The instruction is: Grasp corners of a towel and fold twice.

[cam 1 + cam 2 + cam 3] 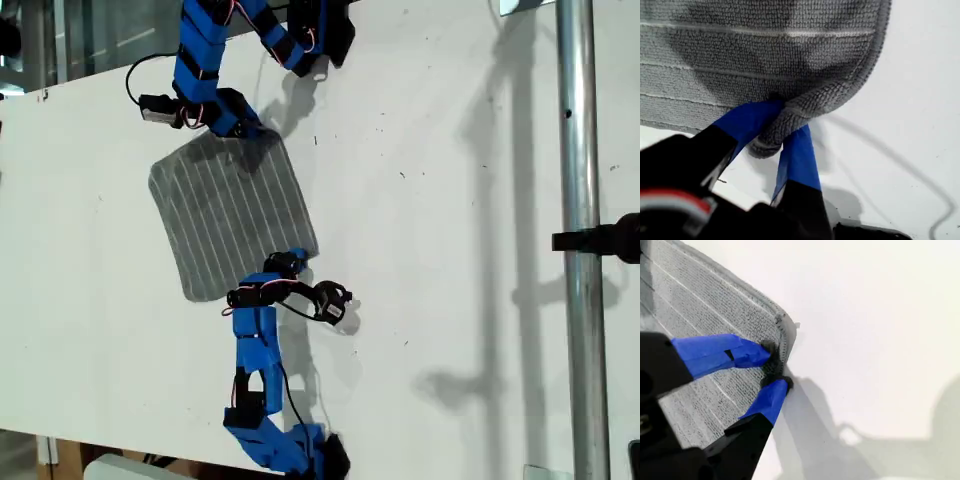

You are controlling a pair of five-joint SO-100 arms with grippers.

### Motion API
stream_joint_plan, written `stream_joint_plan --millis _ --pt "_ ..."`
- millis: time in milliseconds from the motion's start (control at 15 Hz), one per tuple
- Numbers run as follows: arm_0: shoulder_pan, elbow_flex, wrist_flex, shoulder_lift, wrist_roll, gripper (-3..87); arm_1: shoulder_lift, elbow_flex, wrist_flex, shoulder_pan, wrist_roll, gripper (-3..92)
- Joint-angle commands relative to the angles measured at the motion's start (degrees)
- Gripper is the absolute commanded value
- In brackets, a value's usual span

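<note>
Soft grey striped towel (232, 217) lies flat on white worktop (450, 200), toward exterior view's left. My first gripper (782, 131) pinches a rounded corner (771, 137), cloth bunched between jaws. My second gripper (774, 369) clamps towel's edge near another corner. Cloth limp, light, likely drapes when lifted. Open worktop toward exterior view's right; metal pole (582, 240) stands there.

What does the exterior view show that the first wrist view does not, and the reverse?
Only the exterior view shows the whole soft grey striped towel lying flat on the white table, both blue arms, and a metal pole at its right. Only the first wrist view shows a rounded towel corner bunched between my first pincer's blue fingers. Both show grey cloth with pale stripes on a white surface.
</note>
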Motion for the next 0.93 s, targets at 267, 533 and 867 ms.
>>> stream_joint_plan --millis 267,533,867 --pt "-1.6 -3.7 11.5 0.6 -1.9 17.0 1.4 -1.7 -0.6 -3.5 1.6 -0.2" --pt "-1.1 -3.5 16.6 0.5 -1.7 16.2 1.4 -2.5 -1.3 -6.5 3.9 -0.2" --pt "1.1 -4.5 3.6 15.2 1.5 15.3 0.9 -2.5 -1.6 -6.0 3.8 -0.2"
